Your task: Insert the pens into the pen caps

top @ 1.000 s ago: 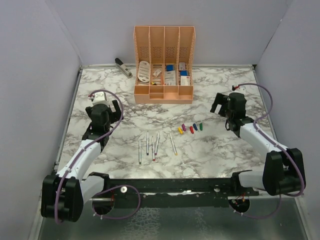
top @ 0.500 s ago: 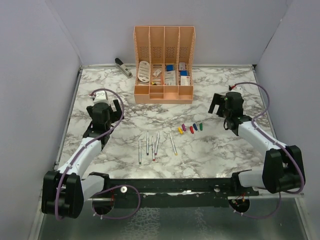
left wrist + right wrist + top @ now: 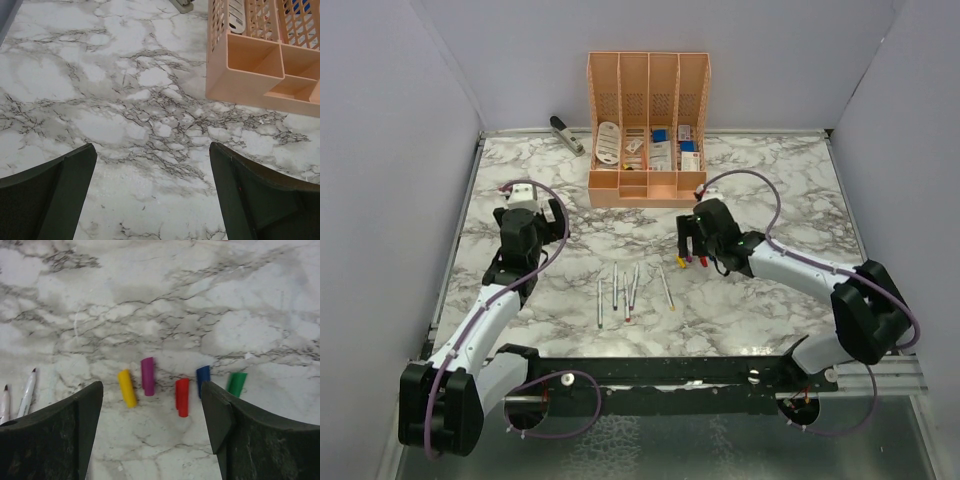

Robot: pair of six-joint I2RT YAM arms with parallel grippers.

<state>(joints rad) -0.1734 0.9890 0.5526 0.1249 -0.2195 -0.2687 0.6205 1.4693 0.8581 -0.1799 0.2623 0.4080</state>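
Observation:
Five pen caps lie in a row on the marble table: yellow [image 3: 127,388], purple [image 3: 147,376], red [image 3: 182,397], blue [image 3: 202,377] and green [image 3: 236,384]. My right gripper [image 3: 151,390] is open and empty, hovering over the row with the yellow, purple and red caps between its fingers; in the top view it [image 3: 692,243] hides part of the row. Five thin white pens [image 3: 616,286] lie side by side left of the caps; two tips [image 3: 27,392] show in the right wrist view. My left gripper [image 3: 528,222] is open and empty over bare table [image 3: 150,125], far left of the pens.
A peach organizer [image 3: 647,130] with white and blue items stands at the back centre; its front trays [image 3: 252,65] show in the left wrist view. A grey-black stapler [image 3: 565,133] lies at the back left. Grey walls enclose the table on three sides.
My right arm has swung left from the right side of the table to above the row of caps. The left arm has shifted only slightly.

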